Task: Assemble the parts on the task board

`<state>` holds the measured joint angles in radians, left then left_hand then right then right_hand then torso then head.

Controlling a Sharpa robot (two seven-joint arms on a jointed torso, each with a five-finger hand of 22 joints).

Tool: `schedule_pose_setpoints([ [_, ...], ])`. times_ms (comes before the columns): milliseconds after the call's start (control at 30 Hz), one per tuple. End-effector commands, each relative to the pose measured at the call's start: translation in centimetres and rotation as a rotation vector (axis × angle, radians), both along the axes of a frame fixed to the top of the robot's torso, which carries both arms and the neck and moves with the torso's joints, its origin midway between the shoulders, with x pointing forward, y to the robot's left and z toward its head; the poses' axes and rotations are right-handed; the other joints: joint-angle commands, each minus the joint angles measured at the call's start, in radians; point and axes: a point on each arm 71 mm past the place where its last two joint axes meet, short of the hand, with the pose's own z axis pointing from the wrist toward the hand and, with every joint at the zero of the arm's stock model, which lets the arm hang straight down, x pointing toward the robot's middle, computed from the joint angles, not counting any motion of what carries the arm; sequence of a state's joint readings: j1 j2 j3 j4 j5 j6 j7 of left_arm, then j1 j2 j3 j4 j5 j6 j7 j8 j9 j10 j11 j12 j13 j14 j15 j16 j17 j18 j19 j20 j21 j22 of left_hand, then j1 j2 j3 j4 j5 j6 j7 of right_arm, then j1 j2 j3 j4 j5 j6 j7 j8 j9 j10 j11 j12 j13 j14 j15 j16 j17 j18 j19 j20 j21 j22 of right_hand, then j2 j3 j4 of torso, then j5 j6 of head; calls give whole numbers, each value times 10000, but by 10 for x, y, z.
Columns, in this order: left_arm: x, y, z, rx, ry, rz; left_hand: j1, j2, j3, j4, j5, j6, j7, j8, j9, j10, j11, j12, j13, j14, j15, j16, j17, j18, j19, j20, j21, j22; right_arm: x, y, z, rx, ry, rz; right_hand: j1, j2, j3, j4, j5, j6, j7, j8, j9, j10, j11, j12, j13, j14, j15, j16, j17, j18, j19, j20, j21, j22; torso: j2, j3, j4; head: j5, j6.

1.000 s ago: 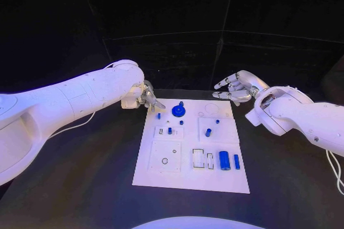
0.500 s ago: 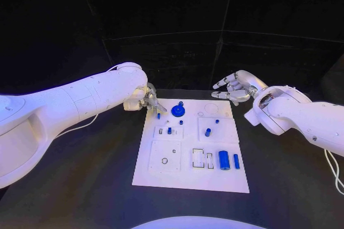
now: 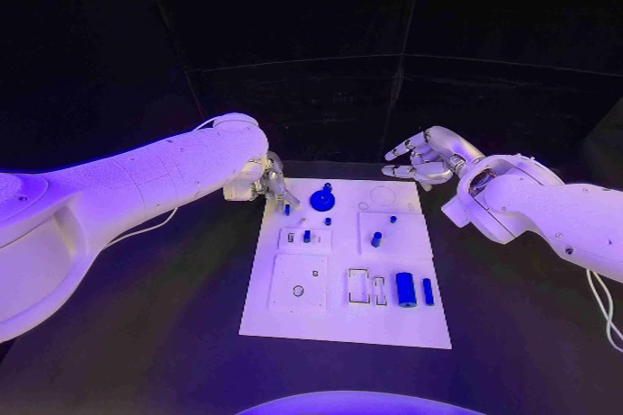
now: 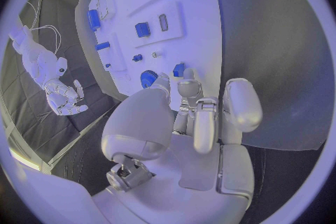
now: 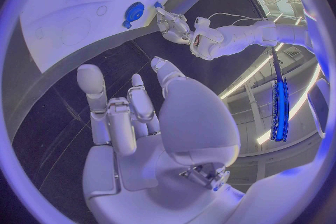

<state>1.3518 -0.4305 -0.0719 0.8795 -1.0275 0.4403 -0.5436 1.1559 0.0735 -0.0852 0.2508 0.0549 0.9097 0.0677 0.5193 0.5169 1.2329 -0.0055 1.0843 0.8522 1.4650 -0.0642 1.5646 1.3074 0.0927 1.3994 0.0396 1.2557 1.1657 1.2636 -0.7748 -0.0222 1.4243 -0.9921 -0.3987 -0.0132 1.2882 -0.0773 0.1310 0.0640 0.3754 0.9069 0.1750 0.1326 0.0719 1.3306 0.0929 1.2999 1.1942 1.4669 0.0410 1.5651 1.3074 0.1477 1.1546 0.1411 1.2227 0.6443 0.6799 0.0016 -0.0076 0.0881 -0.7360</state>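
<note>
- The white rectangular task board (image 3: 348,266) lies in the middle of the black tabletop (image 3: 169,325), its long axis running away from the robot.
- The left silver hand (image 3: 269,180) hovers at the board's far left corner, fingers curled loosely with nothing between them; it looks unloaded.
- A small blue upright peg (image 3: 287,210) stands just beside that hand's fingertips, on the side towards the robot; the left wrist view shows it (image 4: 179,70) just past the fingers.
- The round blue gear-like part (image 3: 323,200) sits a little further in along the far edge.
- The right silver hand (image 3: 418,162) hangs beyond the far right corner, off the board, fingers spread and empty.
- Judgement: the left hand is clearly nearer the peg and gear, so the next grasp likely falls to it.
</note>
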Motion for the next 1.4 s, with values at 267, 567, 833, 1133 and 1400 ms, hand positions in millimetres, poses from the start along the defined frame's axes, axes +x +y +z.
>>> schedule_pose_setpoints([
  [267,0,-2,0,31,50,-186,222,46,11,-153,-55,55,-1,57,-37,58,-10,62,-12,1058,-53,62,2634,-21,73,-1,60,29,0,2,1,6,-61,106,67,-2,-55,143,69,-22,-24,99,-13,-64,-58,-39,-25,1039,-85,57,2634,65,-86,-90,-88,-52,0,-2,1,15,-19],
  [567,1,-4,0,9,24,-178,974,421,489,-708,-53,66,-35,49,-140,65,-45,49,-50,1058,-81,62,2634,-25,86,-20,68,72,0,2,1,7,-59,115,226,9,-144,301,74,-69,22,191,-15,-61,17,-24,-45,1039,-50,57,2634,82,-29,-28,-127,-102,4,-2,-8,18,-53],
  [833,1,-3,-1,23,123,-228,916,303,457,-781,-63,105,-13,36,-192,77,-30,42,-66,1058,-74,62,2634,-31,89,-23,69,89,0,3,1,6,-50,141,265,4,-151,326,75,-74,24,202,-15,-67,22,-23,-53,1039,-33,57,2634,80,-27,-17,-132,-112,5,1,-6,29,-96],
  [1133,1,-3,-2,24,143,-232,1035,402,583,-920,-59,194,-66,41,-236,115,-69,58,-50,1058,-89,62,2634,-32,94,-28,73,108,0,4,1,11,-55,155,396,4,-282,479,80,-126,12,300,-19,-62,6,-6,-69,1039,-58,57,2634,90,-12,-52,-136,-136,3,0,-3,28,-137],
  [1400,1,-4,-1,-58,57,-251,2003,593,1338,-1780,-48,205,-196,-41,-358,109,-192,-11,-84,1058,-184,62,2634,-32,103,-97,80,146,0,4,1,10,-50,159,424,18,-288,520,80,-130,19,308,-19,-69,16,-4,-77,1039,-40,57,2634,80,-13,-27,-136,-145,1,0,5,36,-166],
])
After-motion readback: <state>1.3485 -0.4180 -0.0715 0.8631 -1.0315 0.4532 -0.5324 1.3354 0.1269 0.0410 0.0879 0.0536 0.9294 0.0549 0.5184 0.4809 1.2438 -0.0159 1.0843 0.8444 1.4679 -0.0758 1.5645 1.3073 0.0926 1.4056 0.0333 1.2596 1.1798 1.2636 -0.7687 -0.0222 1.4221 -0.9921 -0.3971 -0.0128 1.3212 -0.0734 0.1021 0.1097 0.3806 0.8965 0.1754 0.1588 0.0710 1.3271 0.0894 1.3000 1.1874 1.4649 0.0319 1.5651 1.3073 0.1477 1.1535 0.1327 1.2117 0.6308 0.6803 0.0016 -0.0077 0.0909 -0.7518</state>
